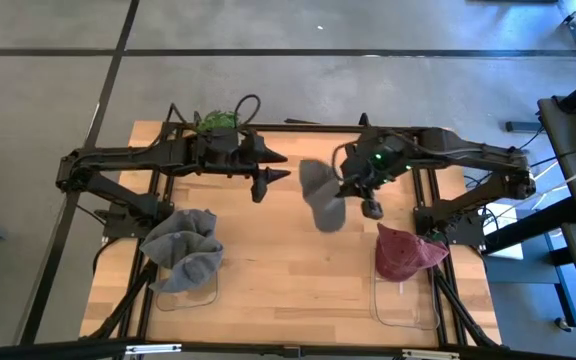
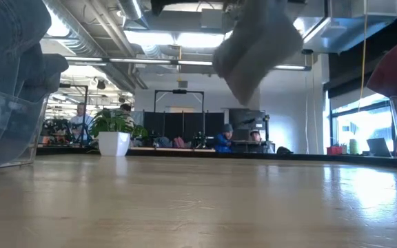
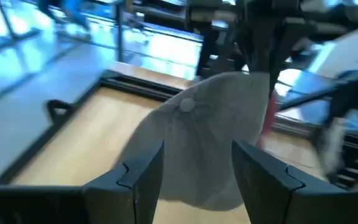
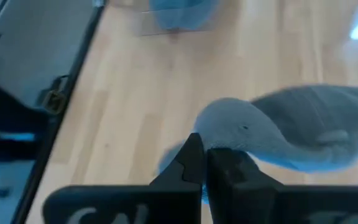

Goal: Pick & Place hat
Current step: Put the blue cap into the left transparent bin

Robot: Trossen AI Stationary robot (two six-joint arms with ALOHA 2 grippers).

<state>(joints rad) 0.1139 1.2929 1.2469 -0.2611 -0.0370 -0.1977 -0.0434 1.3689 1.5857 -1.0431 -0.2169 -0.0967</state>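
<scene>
**Grey hat aloft over the desk**

Overhead, seen hanging above the middle of the wooden desk [image 1: 288, 285]: a grey hat [image 1: 320, 193], pinched at one edge by the right end effector [image 1: 351, 186], clear of the boards. Just beside it on the other side, the left end effector [image 1: 270, 172], fingers partly open and gripping nothing, aimed toward the hat.

Also shown from above and nowhere else so plainly: two clear bins at the near edge of the desk, the left bin [image 1: 185, 290] heaped with grey-blue hats [image 1: 184, 250], the right bin [image 1: 404, 298] holding a dark red hat [image 1: 406, 252]. Well apart from each other, with the lifted hat between them and farther back.

From desk height, only the hat's lower part [image 2: 253, 48] visible, dangling high above the bare desktop [image 2: 198, 207], with a potted plant [image 2: 114, 131] at the desk's far edge and seated people far off in the room behind.

Through the left wrist camera, the hat's crown and top button [image 3: 211, 137] framed between the two open fingers [image 3: 138, 180]. Through the right wrist camera, closed fingers [image 4: 194, 165] clamped on the hat's fabric [image 4: 272, 137], desk below.
</scene>
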